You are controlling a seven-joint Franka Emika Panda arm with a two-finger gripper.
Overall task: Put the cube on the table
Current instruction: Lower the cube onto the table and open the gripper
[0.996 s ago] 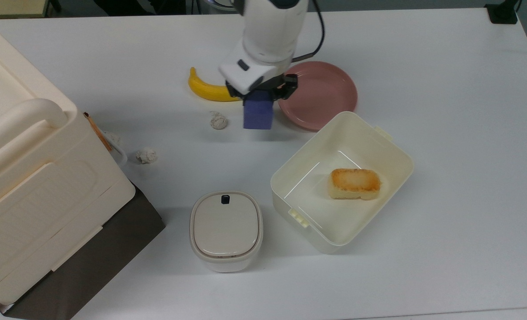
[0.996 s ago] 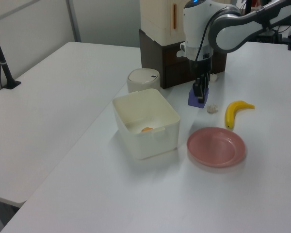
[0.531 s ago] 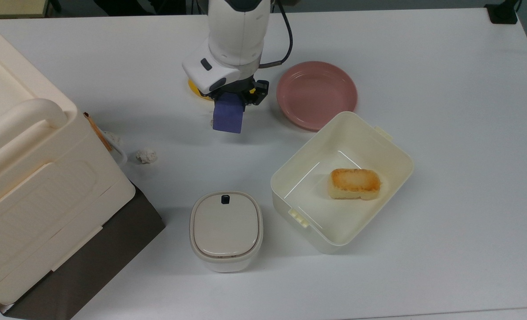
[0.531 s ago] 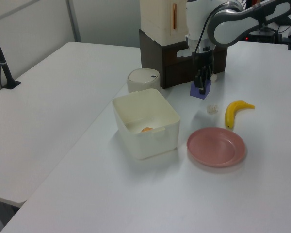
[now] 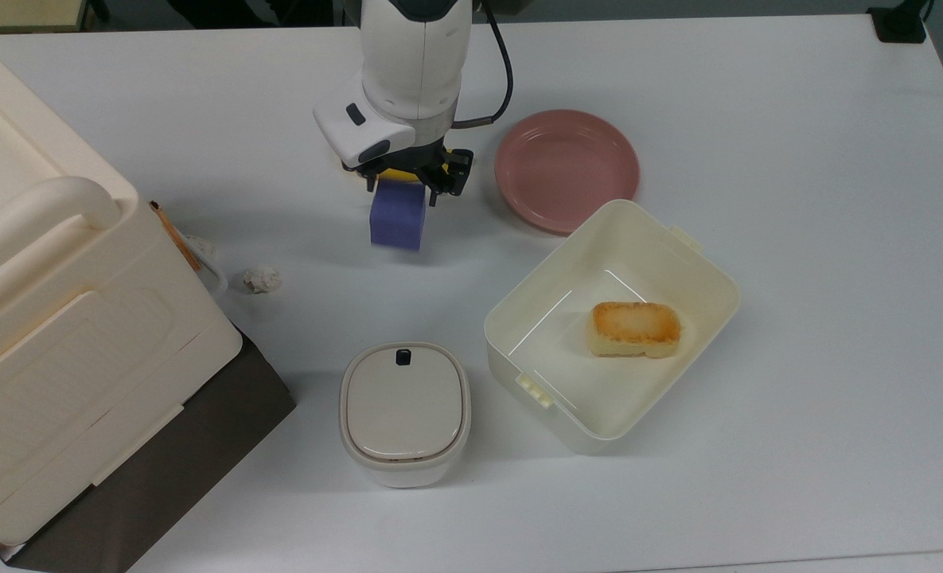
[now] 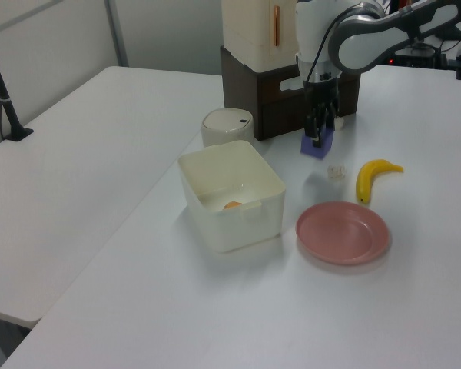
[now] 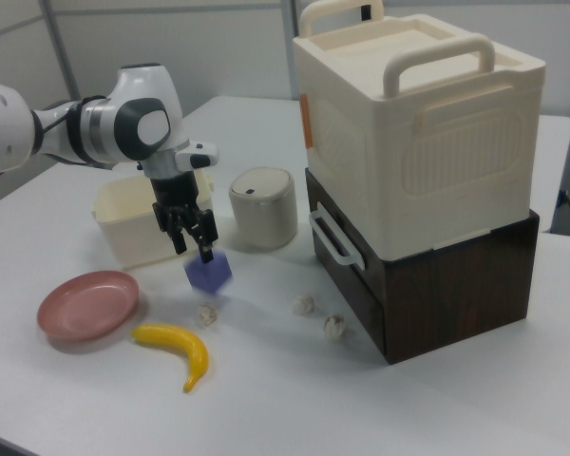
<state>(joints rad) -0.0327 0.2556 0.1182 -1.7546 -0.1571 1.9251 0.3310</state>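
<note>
The gripper [image 7: 195,233] points down with the tilted blue-purple cube [image 7: 208,274] just below its fingertips. A banana [image 7: 178,349] and pink plate [image 7: 86,304] lie below-left on the tabletop [image 7: 266,399].

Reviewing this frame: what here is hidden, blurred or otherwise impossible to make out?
1. Cube: blurred in the right view, so whether it already rests on the table cannot be told; in the left view the end effector covers its top.
2. Banana: in the top view, mostly hidden under the end effector.
3. Bread block: in the left view, largely hidden by the cream box wall.
</note>
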